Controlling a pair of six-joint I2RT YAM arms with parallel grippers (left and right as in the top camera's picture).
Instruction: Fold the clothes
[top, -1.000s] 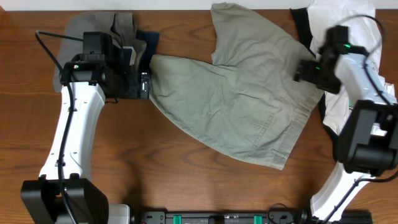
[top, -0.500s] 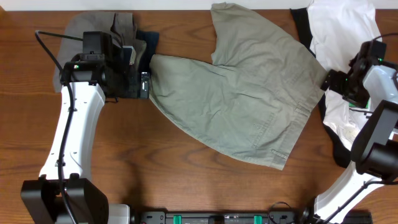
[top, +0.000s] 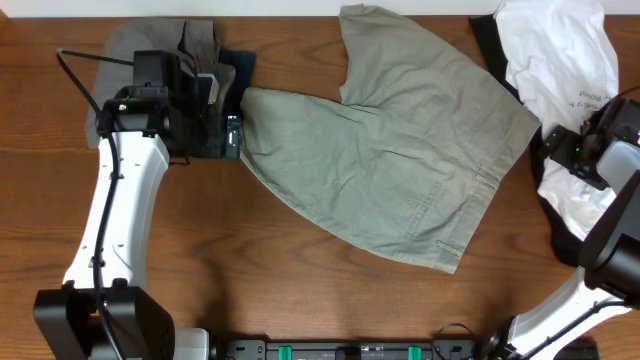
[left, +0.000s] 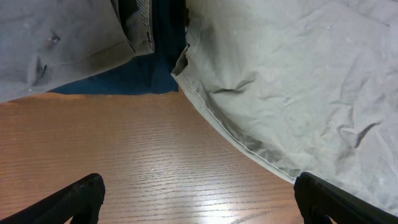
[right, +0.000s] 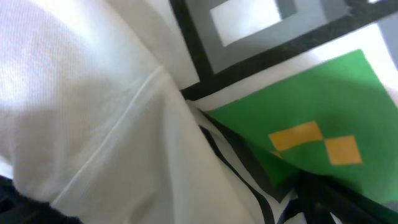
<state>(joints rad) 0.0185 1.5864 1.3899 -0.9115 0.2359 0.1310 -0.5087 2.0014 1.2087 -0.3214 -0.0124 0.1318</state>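
The clothes lie spread over the table. Large khaki shorts (top: 400, 150) are flat in the middle, and their hem (left: 261, 93) crosses the left wrist view. Grey (top: 135, 50) and navy (top: 238, 70) pieces are bunched at the back left. My left gripper (top: 233, 135) hangs open at the shorts' left edge, with bare wood between its fingers (left: 81, 196). A white tee with green print (top: 555, 60) lies on a black piece at the right. My right gripper (top: 562, 150) presses open on the tee (right: 93, 112), holding nothing. Its fingers hardly show.
The wooden table (top: 260, 270) shows bare in front of the shorts. The black piece (top: 560, 235) runs down the right edge beside the right arm. The table's back edge meets a pale wall behind the clothes.
My right arm has swung right, from the shorts' waistband edge onto the white tee. The left arm and the shorts have not moved.
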